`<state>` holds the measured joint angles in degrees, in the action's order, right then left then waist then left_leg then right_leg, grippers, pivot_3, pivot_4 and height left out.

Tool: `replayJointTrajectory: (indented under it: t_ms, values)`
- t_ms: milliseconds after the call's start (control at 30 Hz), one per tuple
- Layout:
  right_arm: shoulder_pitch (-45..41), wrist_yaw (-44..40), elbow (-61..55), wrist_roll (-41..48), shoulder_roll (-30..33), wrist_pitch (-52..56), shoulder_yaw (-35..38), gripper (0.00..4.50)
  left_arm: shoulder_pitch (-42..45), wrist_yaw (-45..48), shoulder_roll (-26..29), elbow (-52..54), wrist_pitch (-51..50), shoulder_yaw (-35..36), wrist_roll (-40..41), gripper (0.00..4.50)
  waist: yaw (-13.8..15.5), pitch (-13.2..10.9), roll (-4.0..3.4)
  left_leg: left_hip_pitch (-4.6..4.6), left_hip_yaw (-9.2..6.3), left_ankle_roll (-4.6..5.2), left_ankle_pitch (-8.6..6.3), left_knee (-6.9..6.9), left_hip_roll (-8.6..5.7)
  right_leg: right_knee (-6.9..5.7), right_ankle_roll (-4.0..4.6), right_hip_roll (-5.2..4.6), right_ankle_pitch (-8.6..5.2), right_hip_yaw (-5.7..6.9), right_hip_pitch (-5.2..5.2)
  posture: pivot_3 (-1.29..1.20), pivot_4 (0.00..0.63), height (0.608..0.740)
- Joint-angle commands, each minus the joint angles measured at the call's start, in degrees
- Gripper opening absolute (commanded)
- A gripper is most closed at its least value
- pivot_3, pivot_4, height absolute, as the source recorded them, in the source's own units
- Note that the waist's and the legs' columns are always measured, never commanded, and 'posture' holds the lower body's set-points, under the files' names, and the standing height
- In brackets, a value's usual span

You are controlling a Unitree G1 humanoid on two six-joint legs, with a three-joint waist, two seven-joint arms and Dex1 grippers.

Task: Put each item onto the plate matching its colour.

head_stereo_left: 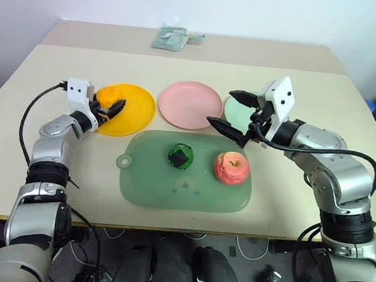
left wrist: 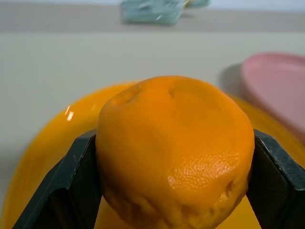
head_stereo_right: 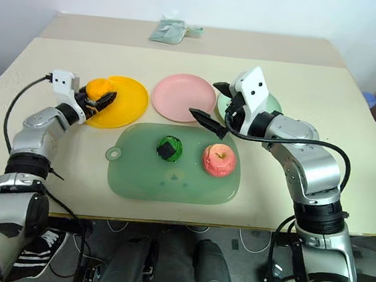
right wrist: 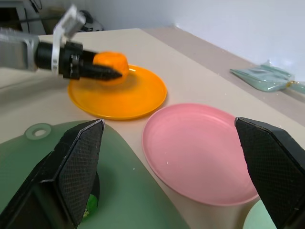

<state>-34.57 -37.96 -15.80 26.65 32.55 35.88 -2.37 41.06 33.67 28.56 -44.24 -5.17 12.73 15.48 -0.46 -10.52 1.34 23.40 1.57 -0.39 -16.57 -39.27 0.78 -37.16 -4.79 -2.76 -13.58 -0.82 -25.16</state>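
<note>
The orange fruit [head_stereo_left: 109, 96] hangs over the yellow plate's [head_stereo_left: 132, 110] nine o'clock edge, perhaps not touching it. The dark green ball [head_stereo_left: 180, 157] and pink peach [head_stereo_left: 231, 168] lie side by side at six o'clock from the empty pink plate [head_stereo_left: 190, 104]. The mint plate [head_stereo_left: 235, 109] sits at three o'clock from the pink one.

Looks like a lab or test room: bare beige table [head_stereo_left: 303, 193] against a plain white wall [head_stereo_left: 202, 4], cables [head_stereo_left: 258, 246] trailing below at bottom.
</note>
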Motion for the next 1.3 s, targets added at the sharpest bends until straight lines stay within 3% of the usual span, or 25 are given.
replayJointTrajectory:
  t_ms: [33, 67, 100, 367, 500, 633, 767, 867, 1000, 1300]
  values:
    - [-1.0, -0.2, -1.9, 0.1, 0.3, -0.8, 1.9, 4.50, 1.6, -0.2, 0.1, 0.2, 2.6, 1.1, 0.1, 3.83, -0.1, 0.0, 0.00, 0.00, 0.00, 0.00, 0.00, 0.00, 0.00, -0.01, 0.00, 0.01, 0.00, 0.00, 0.00, 0.00, 0.150, 0.734]
    - [-0.9, -0.4, -2.0, 0.2, 0.5, -0.6, 2.0, 4.50, 1.8, 0.7, 0.2, -0.3, 2.6, 0.9, 0.2, 4.36, -0.1, 0.0, 0.00, -0.01, -0.01, 0.00, 0.00, 0.00, 0.02, -0.01, 0.00, 0.02, 0.00, 0.00, 0.00, 0.00, 0.150, 0.734]
    - [-0.8, -0.6, -2.2, 0.1, 0.7, -0.6, 2.0, 4.50, 2.0, 0.7, 0.2, -0.5, 2.5, 1.0, 0.3, 4.46, -0.1, 0.0, 0.00, -0.02, -0.01, 0.00, 0.00, 0.00, 0.03, -0.02, 0.00, 0.04, 0.00, 0.00, 0.00, 0.00, 0.150, 0.734]
    - [0.0, -2.0, -4.7, 1.9, 0.9, 1.2, 2.1, 4.50, 1.2, 7.1, 2.4, 7.4, -0.3, -0.2, 1.7, 4.46, -0.2, 0.0, 0.00, -0.02, -0.01, 0.00, 0.00, 0.00, 0.04, -0.05, 0.01, 0.06, 0.00, 0.00, -0.01, 0.00, 0.150, 0.734]
    - [0.2, -2.6, -6.0, 3.8, 1.6, 3.1, 3.2, 4.50, -0.5, 16.1, 5.7, 19.3, -6.6, -1.9, 5.0, 4.46, -0.3, 0.0, 0.00, -0.02, -0.01, 0.00, 0.00, 0.00, 0.04, -0.04, 0.01, 0.06, 0.00, -0.02, 0.00, 0.00, 0.150, 0.734]
    - [-0.8, -2.8, -8.2, 2.5, 1.7, 5.5, -1.8, 4.50, -6.2, 30.3, 10.2, 34.7, -15.1, -2.8, 14.5, 4.46, -0.4, 0.0, -0.02, -0.03, 0.00, 0.00, 0.00, 0.01, 0.05, -0.03, 0.02, 0.05, 0.00, -0.04, 0.00, 0.00, 0.150, 0.734]
    - [-3.8, 0.3, -5.6, -3.2, -1.0, 5.8, -8.5, 4.50, -13.1, 40.2, 18.4, 43.5, -28.0, -2.9, 22.8, 4.46, -1.6, 0.0, -0.05, -0.13, 0.08, -0.01, 0.01, 0.06, 0.14, -0.11, 0.06, 0.13, -0.02, -0.17, -0.02, 0.00, 0.150, 0.734]
    - [-4.7, 0.5, -5.7, -3.5, -2.8, 11.1, -13.3, 4.50, -16.7, 42.7, 22.1, 49.0, -28.3, -2.5, 23.1, 4.46, -1.6, 0.0, -0.05, -0.12, 0.02, -0.05, 0.03, 0.06, 0.15, -0.15, 0.11, 0.20, -0.04, -0.15, -0.06, 0.00, 0.150, 0.734]
    - [-4.8, 0.0, -5.8, -2.5, -5.2, 16.2, -16.2, 4.50, -19.2, 42.5, 22.0, 50.5, -25.1, -0.5, 22.6, 4.46, -0.9, 0.0, -0.05, -0.06, 0.01, -0.04, 0.03, 0.06, 0.12, -0.06, 0.10, 0.16, -0.04, -0.13, -0.05, 0.00, 0.150, 0.734]
    - [-8.2, -0.2, 4.2, -9.8, -9.2, 13.1, -22.5, 4.50, -24.1, 39.8, 20.4, 50.5, -16.4, 1.6, 19.6, 4.46, -0.4, 0.0, -0.04, -0.07, 0.04, -0.04, 0.03, 0.05, 0.11, -0.06, 0.10, 0.15, -0.04, -0.10, -0.06, 0.00, 0.150, 0.734]
